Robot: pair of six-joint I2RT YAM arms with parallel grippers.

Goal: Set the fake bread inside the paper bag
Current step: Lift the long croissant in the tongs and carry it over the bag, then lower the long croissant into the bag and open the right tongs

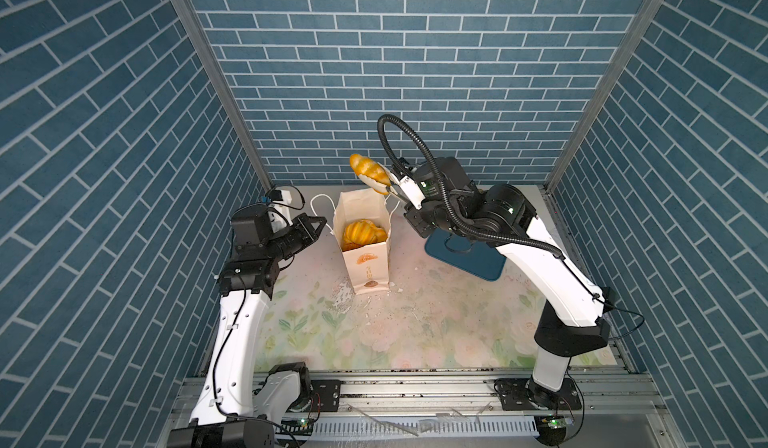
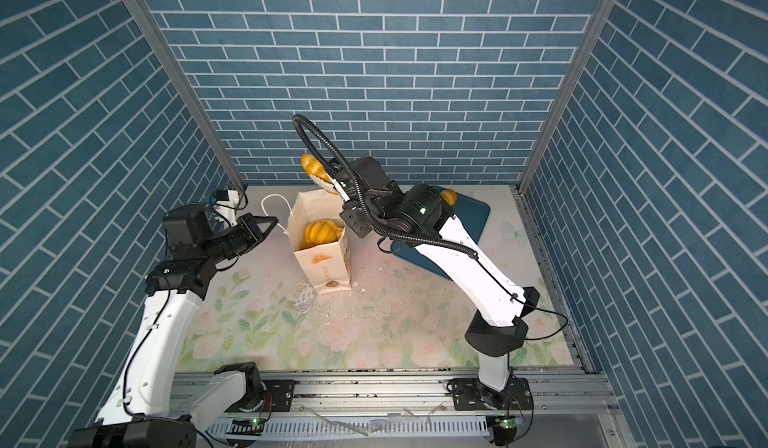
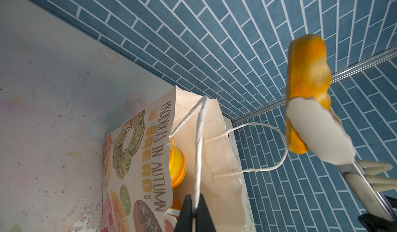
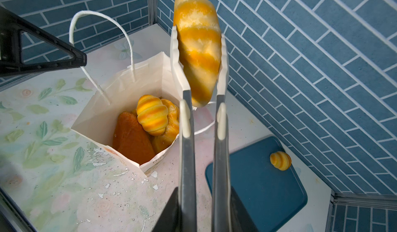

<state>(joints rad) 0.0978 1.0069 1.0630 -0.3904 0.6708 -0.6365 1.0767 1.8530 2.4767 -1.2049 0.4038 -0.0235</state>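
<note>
The cream paper bag stands upright and open at the table's middle back. My left gripper is shut on one white cord handle and holds it slack. Inside the bag lie a striped croissant, a brown flat pastry and more fake bread. My right gripper is shut on metal tongs. Their white heads clamp a long striped loaf, in the air above the bag's far right rim.
A dark blue tray lies right of the bag under my right arm, with one small croissant on it. The bag's second handle loops free. Brick-pattern walls close in the back and sides.
</note>
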